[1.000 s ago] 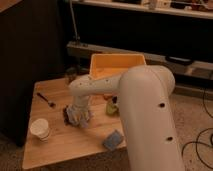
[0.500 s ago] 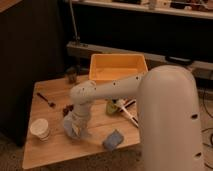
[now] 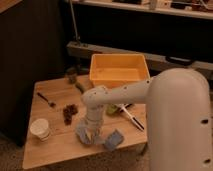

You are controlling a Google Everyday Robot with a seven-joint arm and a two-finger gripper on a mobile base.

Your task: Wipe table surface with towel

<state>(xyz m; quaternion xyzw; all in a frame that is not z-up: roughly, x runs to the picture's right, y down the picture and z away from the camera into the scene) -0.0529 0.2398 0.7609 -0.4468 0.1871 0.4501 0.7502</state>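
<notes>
A crumpled blue-grey towel [image 3: 84, 135] lies on the wooden table [image 3: 50, 150] near its front edge. My gripper [image 3: 90, 130] points down at a slant and presses onto the towel's top. The white arm [image 3: 120, 92] reaches in from the right and hides the table's right side. The towel bunches around the gripper's tip, which hides the contact.
A yellow bin [image 3: 119, 70] stands at the back. A paper cup [image 3: 40, 128] stands front left. A dark clump [image 3: 68, 113], a dark utensil [image 3: 46, 99], a dark jar [image 3: 71, 76], a green object [image 3: 112, 109], a white-black tool [image 3: 131, 118] and a blue-grey pad [image 3: 114, 140] lie nearby.
The gripper has moved toward the table's front edge and a little to the right, and the towel has moved along under it.
</notes>
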